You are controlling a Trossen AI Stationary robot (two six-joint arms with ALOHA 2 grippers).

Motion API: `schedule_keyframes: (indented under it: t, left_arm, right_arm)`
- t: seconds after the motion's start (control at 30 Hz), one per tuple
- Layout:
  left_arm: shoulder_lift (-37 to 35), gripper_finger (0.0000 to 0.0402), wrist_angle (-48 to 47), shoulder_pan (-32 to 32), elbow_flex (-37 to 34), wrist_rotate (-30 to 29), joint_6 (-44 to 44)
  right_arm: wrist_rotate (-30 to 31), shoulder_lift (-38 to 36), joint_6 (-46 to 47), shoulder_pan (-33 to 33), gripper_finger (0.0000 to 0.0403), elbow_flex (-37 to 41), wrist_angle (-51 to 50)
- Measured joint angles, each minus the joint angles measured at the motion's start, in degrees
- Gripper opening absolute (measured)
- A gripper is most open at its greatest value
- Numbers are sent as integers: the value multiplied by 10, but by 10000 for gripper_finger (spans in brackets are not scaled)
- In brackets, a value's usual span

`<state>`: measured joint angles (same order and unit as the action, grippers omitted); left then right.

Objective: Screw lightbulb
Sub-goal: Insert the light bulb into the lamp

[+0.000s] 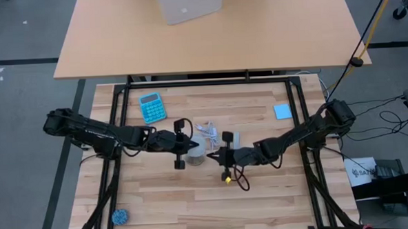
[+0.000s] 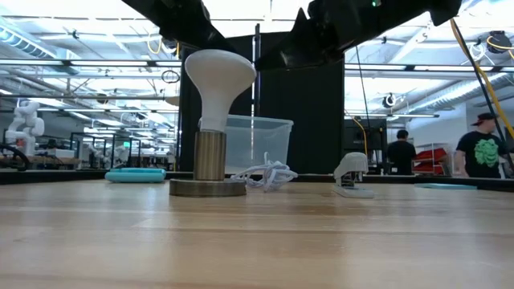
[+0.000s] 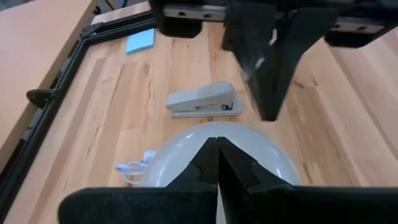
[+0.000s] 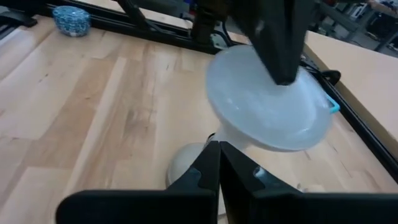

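- Standing upright at the centre of the high view, the lightbulb [image 2: 219, 84] sits with its narrow base in a metallic socket [image 2: 209, 156], dome face up; in the low view it is left of centre, on a round base disc [image 2: 207, 188] lying on the wooden table [image 2: 257, 241].
- The left gripper [image 1: 191, 144] reaches in from the left of the high view and hovers over the bulb's dome, its two fingers pressed together, holding nothing.
- The right gripper [image 1: 217, 154] comes in from the right, just beside the bulb, fingers likewise together and empty.
- In the left wrist view, the closed fingertips show just above the white dome [image 3: 217, 155], with the other arm's gripper [image 3: 268, 68] close above.
- A grey stapler [image 3: 202, 101] lies on the table near the bulb; a white cord [image 2: 269, 174] is bunched beside the socket.
- A blue calculator [image 1: 152, 107] lies in the upper left of the table, a blue note pad [image 1: 282, 111] in the upper right, a small blue object [image 1: 119, 216] in the lower left.
- Two people [image 2: 474, 144] stand far back at the right of the low view.
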<state>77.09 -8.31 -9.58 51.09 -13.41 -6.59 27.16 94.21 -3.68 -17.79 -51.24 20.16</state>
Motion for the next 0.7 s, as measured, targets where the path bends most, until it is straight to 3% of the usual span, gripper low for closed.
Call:
schedule_keyframes:
  t: [0.13, 0.4, 0.5, 0.7]
  left_arm:
    - [-12, 19, 2, -8, -2, 0, -2]
    - [-28, 97, 11, -22, -2, -28, -1]
    - [-28, 122, 10, -29, -2, -60, 2]
    - [-73, 125, -53, -50, -1, -104, 62]
  right_arm:
    - [2, 0, 0, 1, 0, 0, 0]
    - [2, 0, -4, 1, 0, 0, -2]
    - [2, 0, -5, 2, 0, 0, -3]
    - [66, 0, -4, 2, 0, 0, -4]
